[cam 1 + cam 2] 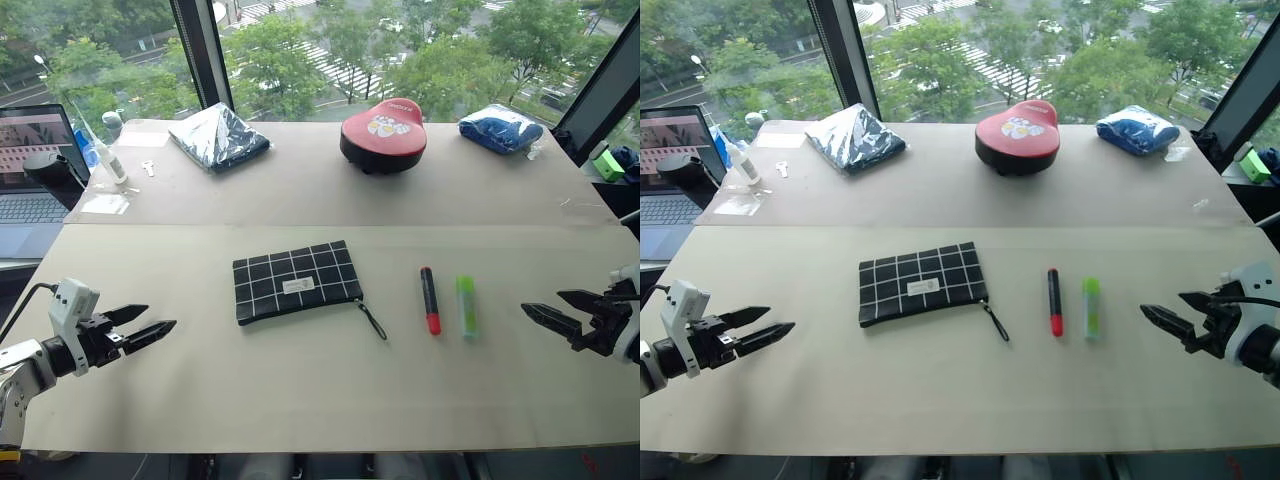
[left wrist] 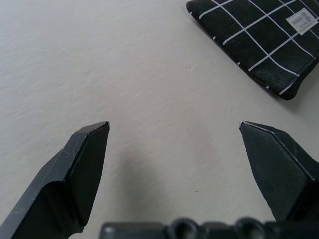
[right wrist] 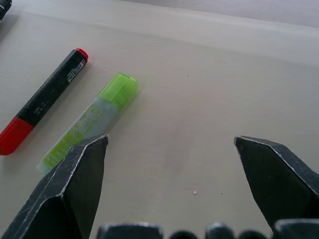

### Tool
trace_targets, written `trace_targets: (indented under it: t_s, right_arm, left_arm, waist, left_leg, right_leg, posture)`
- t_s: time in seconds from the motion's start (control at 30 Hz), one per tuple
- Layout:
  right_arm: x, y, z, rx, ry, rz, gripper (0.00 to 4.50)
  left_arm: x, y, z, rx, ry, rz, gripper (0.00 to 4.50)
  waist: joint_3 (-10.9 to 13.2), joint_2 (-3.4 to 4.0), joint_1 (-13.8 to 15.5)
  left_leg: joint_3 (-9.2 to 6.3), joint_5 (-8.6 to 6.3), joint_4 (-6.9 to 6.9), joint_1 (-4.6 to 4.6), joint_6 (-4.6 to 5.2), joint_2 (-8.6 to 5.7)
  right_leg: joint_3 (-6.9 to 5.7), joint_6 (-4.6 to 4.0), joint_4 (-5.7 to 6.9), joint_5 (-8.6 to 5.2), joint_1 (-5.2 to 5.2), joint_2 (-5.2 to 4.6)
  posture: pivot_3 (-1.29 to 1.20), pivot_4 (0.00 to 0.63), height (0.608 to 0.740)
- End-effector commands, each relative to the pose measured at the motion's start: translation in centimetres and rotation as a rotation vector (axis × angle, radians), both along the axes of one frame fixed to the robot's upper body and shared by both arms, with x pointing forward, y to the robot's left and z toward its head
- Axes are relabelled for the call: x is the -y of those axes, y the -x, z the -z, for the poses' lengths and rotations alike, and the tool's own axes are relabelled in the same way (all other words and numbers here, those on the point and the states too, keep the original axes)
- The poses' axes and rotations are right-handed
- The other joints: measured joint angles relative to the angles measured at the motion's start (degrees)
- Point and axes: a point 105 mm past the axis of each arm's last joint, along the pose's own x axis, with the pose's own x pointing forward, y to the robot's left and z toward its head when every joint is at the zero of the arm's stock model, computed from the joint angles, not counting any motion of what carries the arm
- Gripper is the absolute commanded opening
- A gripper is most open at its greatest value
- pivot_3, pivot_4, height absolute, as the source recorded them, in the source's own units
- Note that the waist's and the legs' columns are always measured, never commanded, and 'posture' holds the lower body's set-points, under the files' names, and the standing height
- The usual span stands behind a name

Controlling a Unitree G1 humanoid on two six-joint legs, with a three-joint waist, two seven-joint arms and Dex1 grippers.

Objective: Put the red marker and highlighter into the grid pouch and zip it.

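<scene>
Head cameras overlook the table [image 1: 320,400]; wrist cameras seemingly hover close above.

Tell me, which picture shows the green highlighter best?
The right wrist view: the highlighter is big and close there, lying beside the red marker, with its cap and clear body easy to see. Both eye views show it small, lying on the table right of the marker.

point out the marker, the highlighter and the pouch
marker [image 1: 429,299], left eye view, middle of the black barrel
highlighter [image 1: 466,305], left eye view, mid body
pouch [image 1: 296,281], left eye view, centre of the gridded fabric
</scene>
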Motion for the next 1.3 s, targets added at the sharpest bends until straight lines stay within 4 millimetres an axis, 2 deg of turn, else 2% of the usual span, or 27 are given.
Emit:
trace_targets:
  t_s: [0.03,0.13,0.3,0.33,0.37,0.4,0.47,0.53,0.63,0.77,0.9,1.0,1.07,1.17,1.3]
  right_arm:
    - [0.2,-0.2,-1.2,0.044,0.029,-0.001,4.48]
    - [-0.4,-0.3,-1.2,0.043,0.024,-0.008,4.48]
    - [-2.0,-0.6,-2.0,0.072,0.01,-0.07,4.48]
    - [-2.3,-0.7,-2.2,0.081,0.001,-0.082,4.24]
    - [-2.5,-0.7,-2.3,0.087,-0.006,-0.09,4.24]
    - [-2.9,-1.0,-2.7,0.106,-0.028,-0.092,3.89]
    - [-5.1,-1.5,-3.5,0.137,-0.1,-0.155,3.26]
    - [-10.1,-1.9,-4.0,0.145,-0.152,-0.327,2.46]
    - [-14.7,-2.1,-4.5,0.149,-0.187,-0.487,1.52]
    - [-19.6,-2.5,-4.1,0.134,-0.181,-0.653,0.12]
    - [-22.4,-3.7,-2.7,0.108,-0.14,-0.721,0.05]
    - [-24.5,-5.4,-0.6,0.07,-0.051,-0.726,0.05]
    - [-25.4,-6.1,-0.2,0.076,-0.019,-0.736,0.05]
    - [-26.4,-6.8,0.1,0.088,0.015,-0.762,0.05]
    - [-26.7,-7.5,0.6,0.1,0.045,-0.755,0.05]
  left_arm:
    - [0.6,-0.5,-1.1,0.057,-0.01,0.024,4.5]
    - [2.1,-1.8,0.3,0.098,-0.206,0.194,4.5]
    - [4.1,-3.1,-1.5,0.244,-0.255,0.345,4.5]
    - [4.3,-3.2,-1.8,0.258,-0.262,0.362,4.5]
    - [4.4,-3.3,-1.9,0.266,-0.266,0.374,4.5]
    - [4.5,-3.3,-2.0,0.275,-0.275,0.385,4.5]
    - [4.8,-3.3,-2.1,0.295,-0.315,0.433,4.5]
    - [5.8,-3.1,-1.9,0.319,-0.373,0.527,4.5]
    - [6.5,-2.9,-1.3,0.321,-0.433,0.618,4.5]
    - [6.9,-2.6,-0.2,0.32,-0.533,0.73,4.5]
    - [7.2,-2.4,0.5,0.338,-0.597,0.808,4.5]
    - [7.2,-2.5,0.7,0.353,-0.648,0.846,4.5]
    - [7.1,-2.5,0.7,0.367,-0.674,0.864,4.5]
    - [7.3,-2.6,0.7,0.401,-0.702,0.885,4.5]
    - [8.0,-2.7,0.5,0.435,-0.696,0.897,4.5]
  waist:
    - [0.0,0.0,0.0]
    - [0.0,0.02,0.5]
    - [0.0,0.01,0.7]
    - [0.0,0.02,0.7]
    - [0.0,0.02,0.7]
    - [0.0,0.02,0.7]
    - [0.0,0.02,0.3]
    - [0.0,0.02,0.0]
    - [0.0,0.02,-0.5]
    - [0.0,0.02,-0.6]
    - [0.0,0.01,-0.4]
    - [0.0,0.01,-0.7]
    - [0.0,0.01,-0.7]
    - [0.0,0.02,-0.7]
    - [0.0,0.02,-0.7]
  left_leg:
    - [0.0,0.0,0.0,0.0,0.0,0.0]
    - [0.0,-0.01,0.01,0.01,-0.03,-0.02]
    - [0.04,-0.02,0.02,-0.05,-0.07,-0.02]
    - [0.04,0.01,0.02,-0.08,-0.01,-0.02]
    - [0.04,0.1,0.01,-0.09,0.15,-0.02]
    - [0.04,0.16,0.01,-0.08,0.26,-0.01]
    - [0.04,0.16,-0.01,-0.08,0.27,0.01]
    - [0.04,0.16,-0.02,-0.08,0.27,0.02]
    - [0.03,0.16,-0.01,-0.11,0.27,0.07]
    - [0.0,0.14,0.02,-0.2,0.33,0.01]
    - [0.0,0.13,0.04,-0.26,0.34,-0.06]
    - [0.01,0.14,0.05,-0.23,0.33,-0.09]
    - [0.01,0.16,0.04,-0.21,0.3,-0.09]
    - [0.01,0.22,0.03,-0.21,0.19,-0.12]
    - [0.0,0.23,0.04,-0.15,0.19,-0.16]
  right_leg:
    - [0.0,0.0,0.0,0.0,0.0,0.0]
    - [-0.02,0.0,0.0,0.0,0.03,-0.02]
    - [-0.01,-0.03,-0.02,0.02,-0.03,-0.01]
    - [-0.01,-0.03,-0.01,0.02,-0.06,-0.01]
    - [-0.01,-0.03,-0.02,0.02,-0.07,-0.01]
    - [-0.01,-0.03,-0.01,0.02,-0.08,-0.02]
    - [0.0,-0.03,-0.02,0.02,-0.07,-0.01]
    - [0.01,-0.04,0.0,0.02,-0.09,-0.02]
    - [-0.01,-0.05,0.01,0.03,-0.13,-0.02]
    - [-0.07,-0.05,-0.03,0.03,-0.19,-0.02]
    - [-0.15,-0.05,-0.04,0.03,-0.23,-0.03]
    - [-0.15,-0.05,-0.01,0.04,-0.23,-0.03]
    - [-0.16,-0.05,0.06,0.04,-0.26,-0.02]
    - [-0.19,-0.05,0.12,0.04,-0.28,0.05]
    - [-0.22,-0.05,0.12,0.04,-0.24,0.07]
  posture:
    - [0.0,0.15,0.74]
    - [0.0,0.15,0.74]
    - [0.0,0.15,0.74]
    - [0.0,0.15,0.74]
    - [0.0,0.15,0.74]
    - [0.0,0.15,0.74]
    - [0.0,0.15,0.74]
    - [0.0,0.15,0.74]
    - [0.0,0.15,0.74]
    - [0.0,0.15,0.74]
    - [0.0,0.15,0.74]
    - [0.0,0.15,0.74]
    - [0.0,0.15,0.74]
    - [0.0,0.15,0.74]
    - [0.0,0.15,0.74]
